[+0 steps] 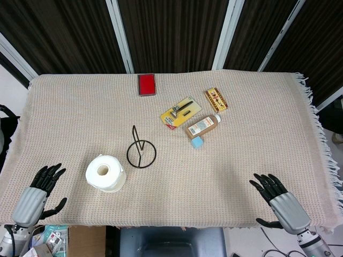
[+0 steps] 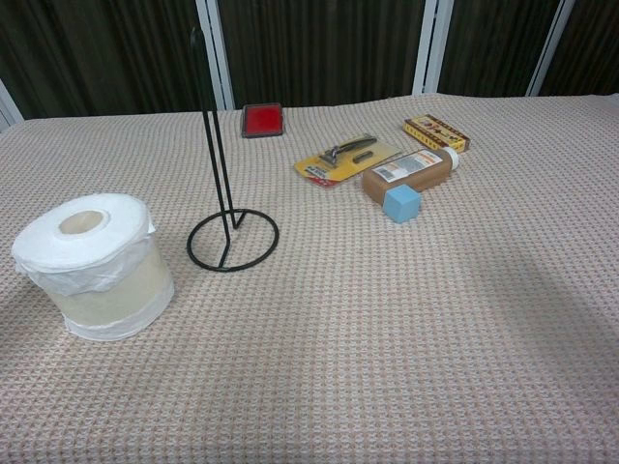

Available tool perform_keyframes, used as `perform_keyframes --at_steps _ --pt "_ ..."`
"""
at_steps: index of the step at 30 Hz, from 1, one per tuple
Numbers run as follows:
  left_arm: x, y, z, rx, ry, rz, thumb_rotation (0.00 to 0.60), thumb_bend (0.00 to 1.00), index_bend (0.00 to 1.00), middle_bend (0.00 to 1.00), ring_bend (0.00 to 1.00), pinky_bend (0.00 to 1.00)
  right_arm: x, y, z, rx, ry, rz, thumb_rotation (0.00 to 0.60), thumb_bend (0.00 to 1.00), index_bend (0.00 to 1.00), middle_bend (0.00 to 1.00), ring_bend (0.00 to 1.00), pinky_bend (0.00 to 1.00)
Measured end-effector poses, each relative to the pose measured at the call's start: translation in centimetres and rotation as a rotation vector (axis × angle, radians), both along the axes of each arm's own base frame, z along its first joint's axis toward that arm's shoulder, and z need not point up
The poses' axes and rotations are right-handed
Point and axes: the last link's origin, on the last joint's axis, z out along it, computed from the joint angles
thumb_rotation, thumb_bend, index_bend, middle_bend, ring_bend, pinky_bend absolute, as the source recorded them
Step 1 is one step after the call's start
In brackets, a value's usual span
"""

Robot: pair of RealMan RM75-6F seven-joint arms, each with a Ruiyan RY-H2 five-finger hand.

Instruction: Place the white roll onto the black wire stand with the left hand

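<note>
Item, task not begun: roll (image 1: pixel 105 172) upright on the desk (image 1: pixel 241 160) just right of my left hand (image 1: pixel 38 194), fingers spread and empty, stand (image 1: pixel 140 150) bare just beyond it, right hand (image 1: pixel 281 201) likewise spread and idle; lifting and threading remain.

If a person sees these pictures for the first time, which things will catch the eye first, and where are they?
The white roll stands out first, upright on the near left part of the beige cloth, with the black wire stand just beside it, to its right. Next come the left hand and the right hand, both holding nothing, fingers spread, at the near edge. A red card lies at the far edge.
</note>
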Motion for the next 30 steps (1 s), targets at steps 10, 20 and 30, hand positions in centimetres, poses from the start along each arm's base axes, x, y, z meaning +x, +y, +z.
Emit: perform_keyframes --at_steps 10,20,30 --pt "0.6 0.6 -1.5 -0.116 -0.283 -0.010 0.600 0.34 0.00 0.00 0.00 0.00 -0.1 0.0 0.6 -0.014 -0.016 -0.007 0.600 0.06 0.00 0.00 0.00 0.00" --pt "0.8 3.7 -7.5 -0.166 -0.501 -0.003 0.600 0.33 0.00 0.00 0.00 0.00 -0.1 -0.1 0.7 -0.024 -0.023 -0.016 0.600 0.06 0.00 0.00 0.00 0.00" --pt "1.1 5.0 -10.1 -0.154 -0.453 0.018 0.600 0.33 0.00 0.00 0.00 0.00 -0.2 -0.3 0.7 -0.031 -0.020 -0.023 0.600 0.06 0.00 0.00 0.00 0.00"
